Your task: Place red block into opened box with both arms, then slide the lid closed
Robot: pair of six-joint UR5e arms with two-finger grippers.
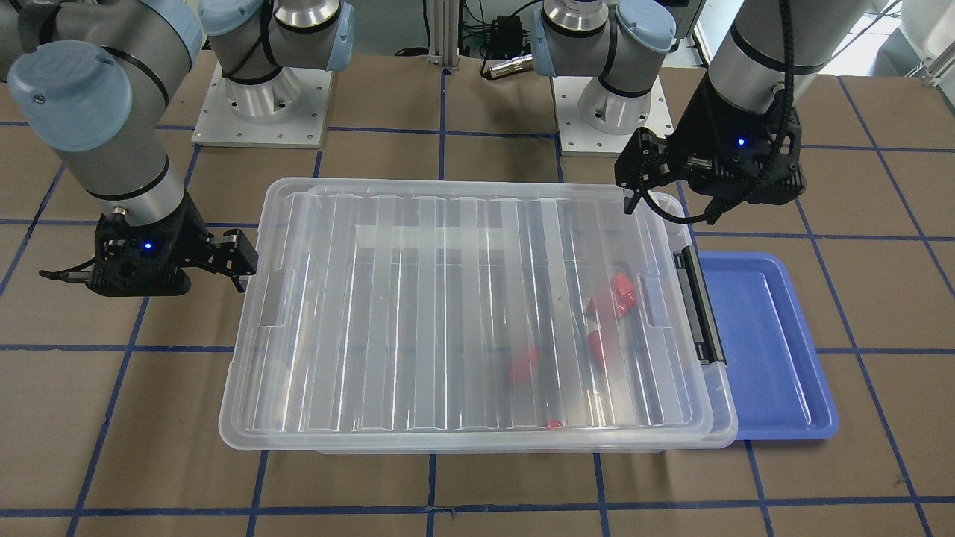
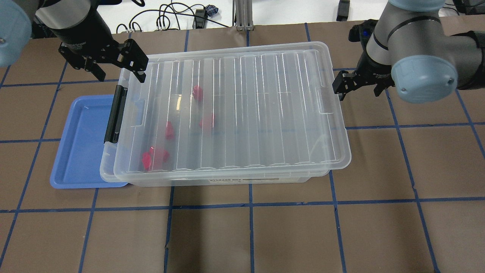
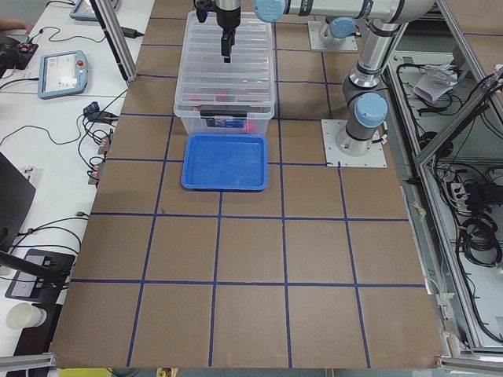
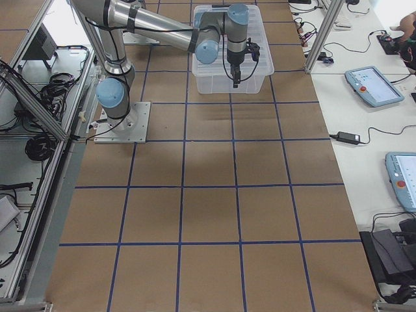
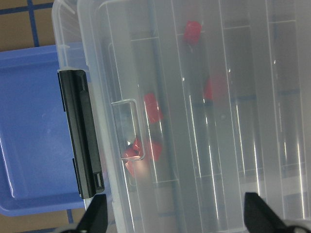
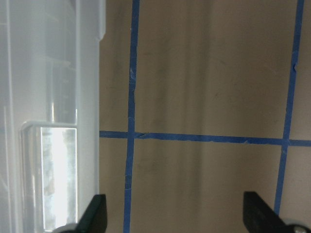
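Overhead exterior, brown blue-taped table point(image 2: 379, 170), cables point(image 2: 170, 15) behind, left gripper point(image 2: 119, 74), right gripper point(image 2: 358, 90) both released.

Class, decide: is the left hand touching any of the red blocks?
Apart. The left wrist view shows the red blocks lying under the lid, while the left hand hangs open above it, fingers empty.

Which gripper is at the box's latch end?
The left gripper, above the corner by the black latch; the right gripper is off the opposite end.

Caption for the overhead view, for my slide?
Ridged clear lid over clear plastic box holding red blocks; left hand, right hand open at its ends.
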